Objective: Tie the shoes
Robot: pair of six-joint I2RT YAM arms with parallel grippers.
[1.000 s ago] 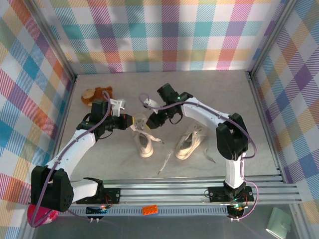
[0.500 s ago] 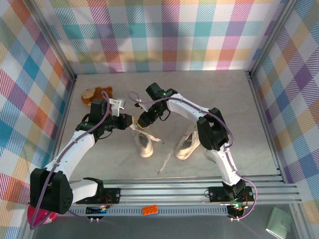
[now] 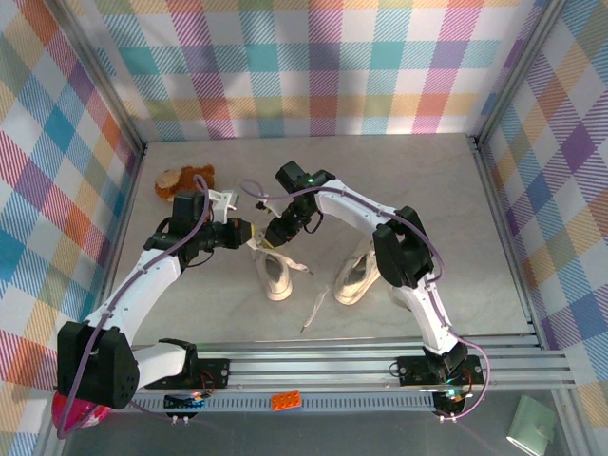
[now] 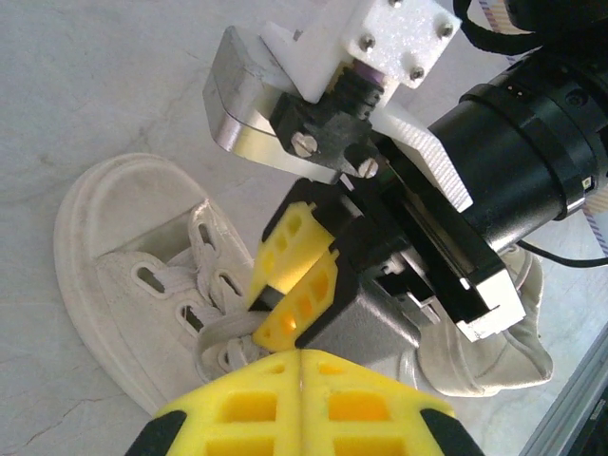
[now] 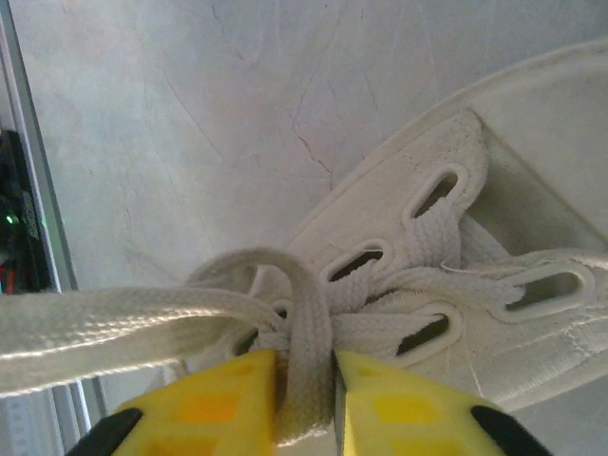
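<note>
Two cream shoes lie mid-table, the left shoe (image 3: 275, 274) and the right shoe (image 3: 356, 275). Both grippers meet over the left shoe's (image 4: 123, 237) eyelets. My right gripper (image 5: 304, 366) is closing on a white lace loop (image 5: 302, 313) that rises from the crossed laces on the shoe (image 5: 456, 247). Another lace strand (image 5: 114, 328) runs taut toward my left gripper (image 4: 302, 353), whose yellow fingers are pressed together; the pinch itself is hidden. From above, the left gripper (image 3: 249, 231) and right gripper (image 3: 269, 237) almost touch. The right gripper (image 4: 275, 294) hangs just beyond my left fingertips.
A brown plush toy (image 3: 183, 180) lies at the back left. The right shoe's loose laces (image 3: 318, 309) trail toward the front rail (image 3: 380, 361). An orange brick (image 3: 286, 400) sits below the rail. Plaid walls enclose the table on three sides.
The right arm has shifted slightly left over the left shoe, and its jaws are closing on the lace loop. The left arm has stayed put.
</note>
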